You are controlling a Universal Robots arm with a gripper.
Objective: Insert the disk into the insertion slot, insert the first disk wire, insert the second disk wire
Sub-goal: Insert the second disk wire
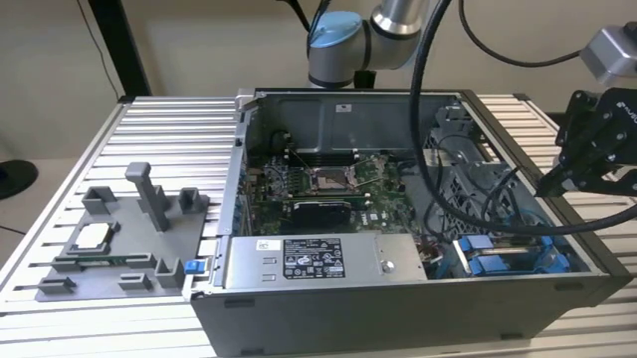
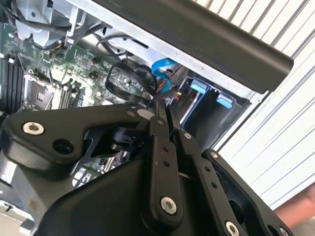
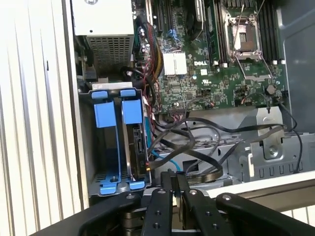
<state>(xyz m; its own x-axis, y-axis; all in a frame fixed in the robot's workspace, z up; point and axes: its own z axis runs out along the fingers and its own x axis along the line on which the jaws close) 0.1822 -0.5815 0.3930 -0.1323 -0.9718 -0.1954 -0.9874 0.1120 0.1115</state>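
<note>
The disk (image 3: 137, 147) stands on edge in its bright blue carrier (image 3: 133, 110), seated in the insertion slot (image 3: 84, 147) at the computer case's corner. In the exterior view the disk (image 1: 494, 261) lies at the case's lower right. My black gripper (image 1: 545, 192) hangs over the case's wall on the exterior view's right, a short way from the disk bay. In both wrist views its fingers (image 3: 160, 196) are pressed together. A thin light-blue disk wire (image 3: 160, 160) runs from beside the disk low in the case. That wire (image 2: 165, 73) arches below the gripper (image 2: 165, 104).
A second blue carrier (image 3: 106, 115) sits beside the disk. Black cables (image 3: 197, 147) loop across the case floor near the bay. The motherboard (image 1: 329, 179) and grey labelled power-supply box (image 1: 298, 257) fill the case. A grey fixture tray (image 1: 119, 239) lies on the slatted table (image 1: 169, 127).
</note>
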